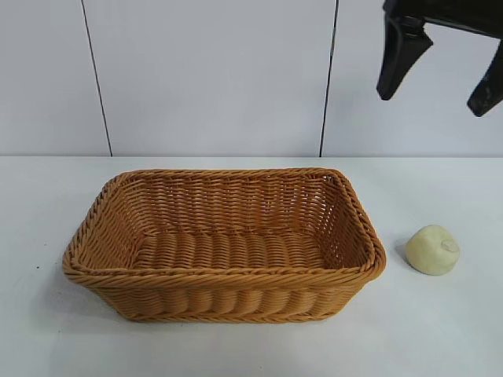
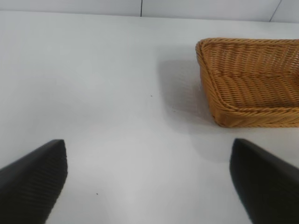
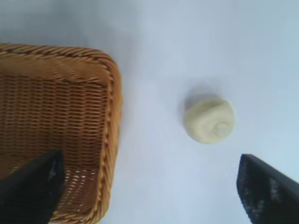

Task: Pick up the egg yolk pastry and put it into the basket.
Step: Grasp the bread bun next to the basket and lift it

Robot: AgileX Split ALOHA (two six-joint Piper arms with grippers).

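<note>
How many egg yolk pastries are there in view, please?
1. The egg yolk pastry lies on the table, right of the basket and apart from it. None is visible inside the basket.

I see the basket (image 1: pixel 224 243) sitting on the table (image 1: pixel 440 338) near the middle of the exterior view, its long side toward the camera. The egg yolk pastry (image 1: pixel 432 250) lies on the table just beside the basket's right end, apart from it, not touching. Nothing lies in the basket. My right gripper (image 1: pixel 438 67) hangs high above the table, behind and above the pastry, fingers spread wide. From the left wrist view, my left gripper (image 2: pixel 149 179) hovers over bare table off the basket's left end, fingers wide apart. A wall (image 1: pixel 212 75) stands behind the table.
</note>
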